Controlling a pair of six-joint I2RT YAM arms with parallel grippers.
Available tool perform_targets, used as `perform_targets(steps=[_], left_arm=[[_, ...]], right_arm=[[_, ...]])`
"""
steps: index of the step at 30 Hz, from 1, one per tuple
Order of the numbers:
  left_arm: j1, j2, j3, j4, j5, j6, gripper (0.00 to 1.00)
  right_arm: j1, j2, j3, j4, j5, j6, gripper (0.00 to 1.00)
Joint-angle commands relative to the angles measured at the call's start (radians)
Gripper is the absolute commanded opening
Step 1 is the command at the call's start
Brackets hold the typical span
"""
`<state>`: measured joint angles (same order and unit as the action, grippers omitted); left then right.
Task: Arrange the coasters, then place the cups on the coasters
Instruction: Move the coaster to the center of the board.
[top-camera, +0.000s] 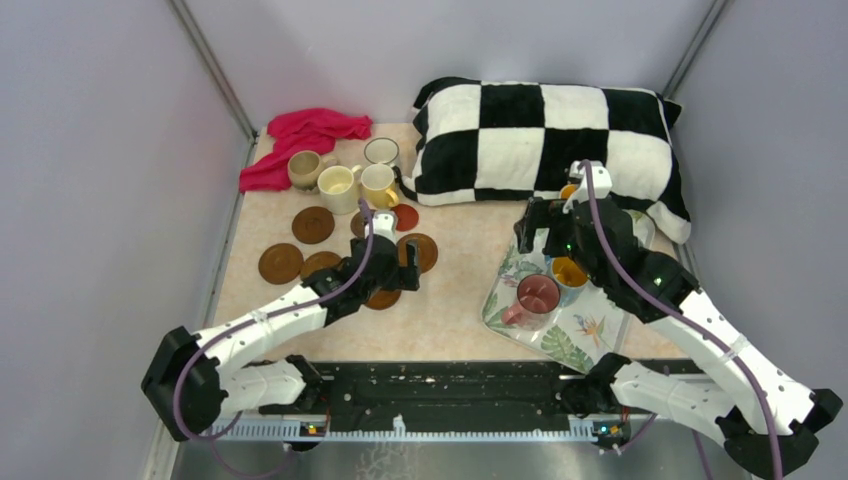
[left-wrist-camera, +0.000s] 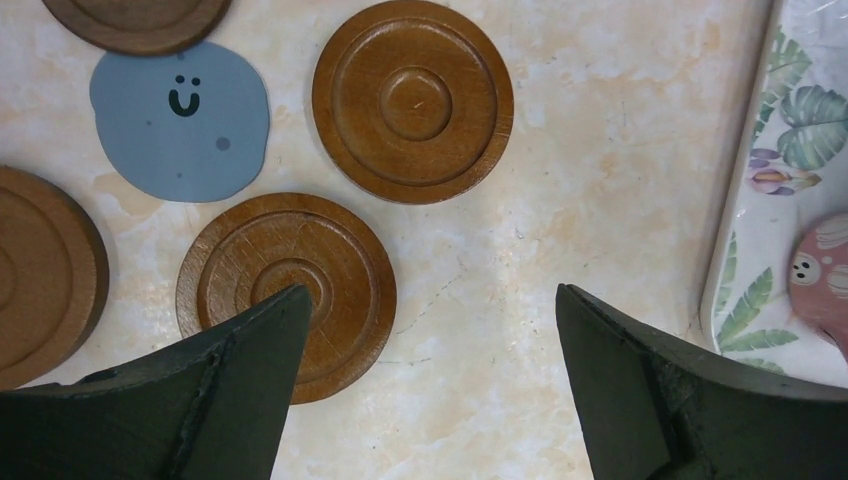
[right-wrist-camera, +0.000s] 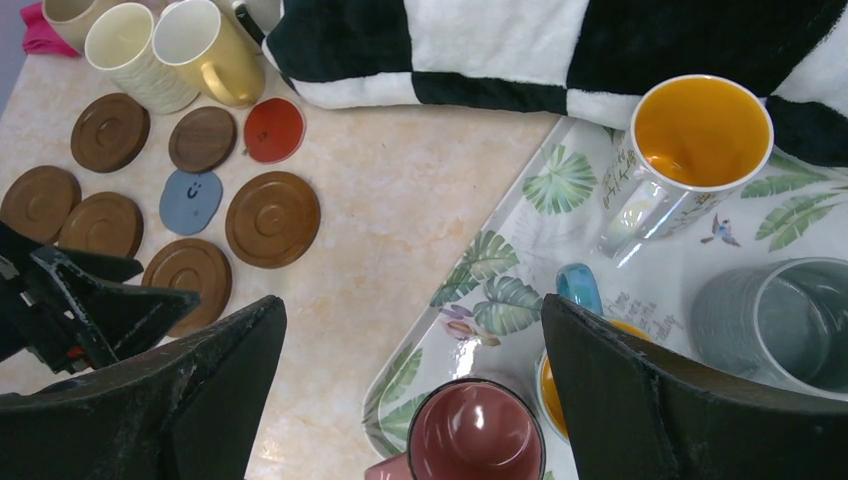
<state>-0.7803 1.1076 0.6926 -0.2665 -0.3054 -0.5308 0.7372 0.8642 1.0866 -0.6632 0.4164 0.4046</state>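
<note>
Here left gripper (left-wrist-camera: 430, 300) and right gripper (right-wrist-camera: 412, 310) gape empty; bare table (left-wrist-camera: 590, 170) separates coasters (left-wrist-camera: 412, 100) from tray (left-wrist-camera: 785, 195)

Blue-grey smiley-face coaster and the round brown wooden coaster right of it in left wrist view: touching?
Apart. Left wrist view shows a strip of tabletop between the blue-grey smiley-face coaster and the round brown wooden coaster.

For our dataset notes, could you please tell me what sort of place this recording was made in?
Probably a lab robot cell, not a home: plain grey walls enclose a marbled tabletop, a black mounting rail spans its near edge, and a checkered cushion looks staged.
</note>
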Motion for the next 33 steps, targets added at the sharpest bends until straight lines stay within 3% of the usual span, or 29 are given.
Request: perform_targets(steps=[1,27,33], left_arm=[[0.008,0.024,-0.047,0.131,-0.032,-0.045,0.99],[0.055,0.186,-0.145,0.207,0.057,-0.127,0.98],[0.051,0.252,-0.115,0.199,0.161,-0.114,0.99]], right_arm=[[0.003,0.0,-0.002,0.025,0.003,-0.002,0.99],[0.004,0.004,0.003,0.01,-0.008,-0.005,0.99],[0.004,0.005,-0.001,0.016,-0.017,0.001,0.99]])
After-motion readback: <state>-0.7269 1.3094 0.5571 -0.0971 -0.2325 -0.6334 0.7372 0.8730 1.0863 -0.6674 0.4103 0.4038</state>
